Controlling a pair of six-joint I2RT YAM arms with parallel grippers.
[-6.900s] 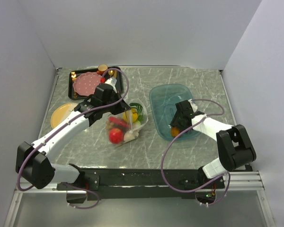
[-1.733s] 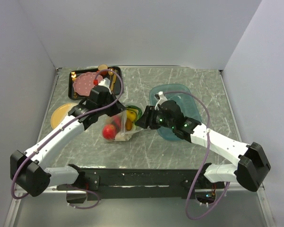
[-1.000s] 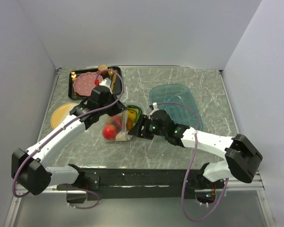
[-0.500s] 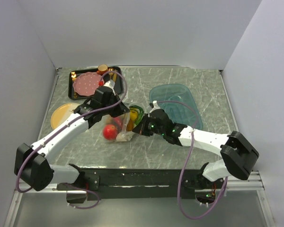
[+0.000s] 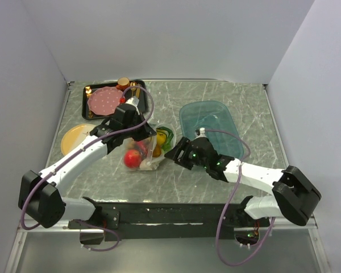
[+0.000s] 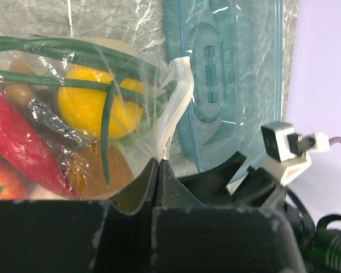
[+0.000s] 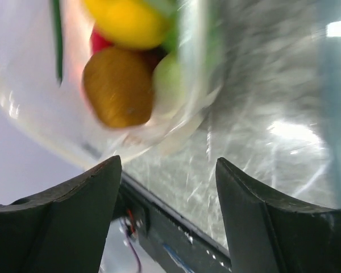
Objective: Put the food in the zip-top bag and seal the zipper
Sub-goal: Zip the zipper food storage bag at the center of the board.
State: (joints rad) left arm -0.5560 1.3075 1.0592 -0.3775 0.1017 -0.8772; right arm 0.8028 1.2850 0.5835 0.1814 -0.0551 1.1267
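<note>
A grey marbled table (image 5: 176, 94) filled the overhead view, with two white arms reaching in from its near edge. A teal translucent tray (image 5: 216, 119) lay on the right half. At the far left a black tray (image 5: 84, 101) held a pink dotted plate (image 5: 104, 100), and a yellow plate (image 5: 74, 136) sat nearer, beside it.

The zip-top bag (image 5: 145, 151) sat near the table's middle, left of the teal tray, with the food inside it. Through the clear plastic showed a red apple (image 5: 132, 160), a yellow-orange fruit (image 6: 91, 108), a red chili (image 6: 23, 142), green leaves (image 6: 74, 48) and a round brown piece of food.

The left gripper (image 5: 149, 135) was at the bag's far side, its jaws pinched together on the zipper (image 6: 176, 96), the whitish strip rising crumpled from between them. The right gripper (image 7: 166, 165) hung just beside the bag's right edge, jaws apart and holding nothing, the bag apart from its fingers.
</note>
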